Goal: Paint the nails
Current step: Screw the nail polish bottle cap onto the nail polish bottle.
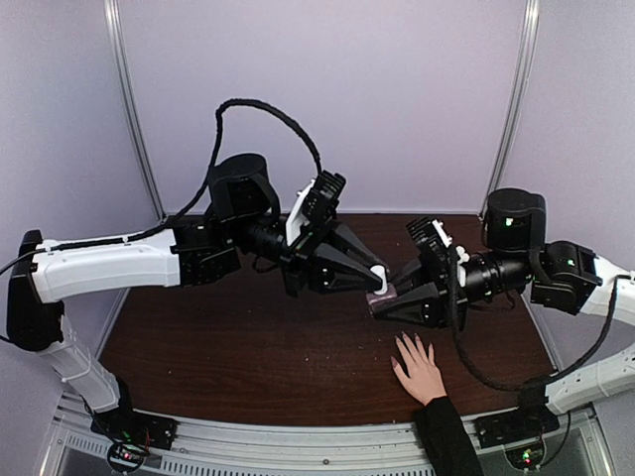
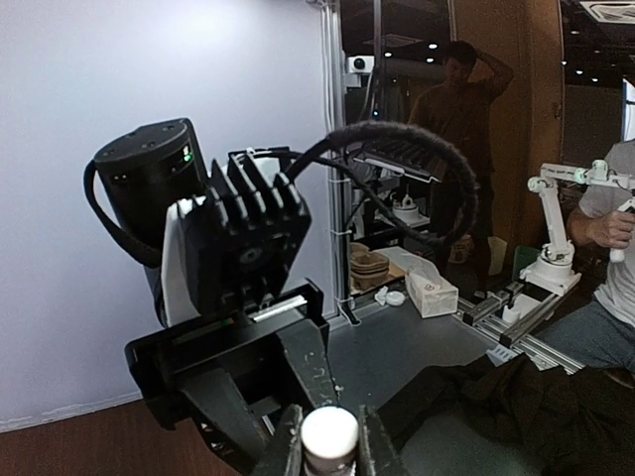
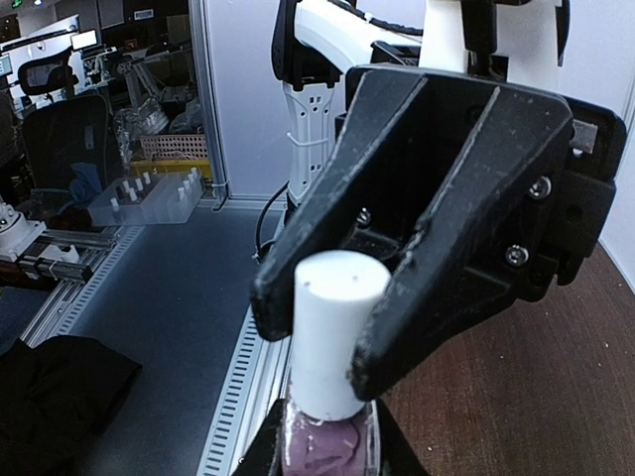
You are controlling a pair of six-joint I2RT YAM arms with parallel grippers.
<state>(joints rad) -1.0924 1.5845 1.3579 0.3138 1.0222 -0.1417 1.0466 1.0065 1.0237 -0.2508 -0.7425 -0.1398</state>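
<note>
A light-skinned hand [image 1: 421,368] with a black sleeve lies flat on the dark table, fingers spread; its nails are small but visible. Above and left of it, a small bottle of purple polish [image 1: 380,297] hangs between both arms. My right gripper [image 3: 325,454] is shut on the bottle's glass body [image 3: 327,458]. My left gripper [image 2: 329,448] is shut on its white cap [image 2: 329,434], which is seated on the bottle. The right wrist view shows the cap [image 3: 334,327] pinched between the left gripper's black fingers [image 3: 446,258].
The brown table [image 1: 248,357] ends in a metal rail [image 1: 298,441] at the near edge. Pale walls and upright posts close in the back and sides. Both arms meet over the table's middle right.
</note>
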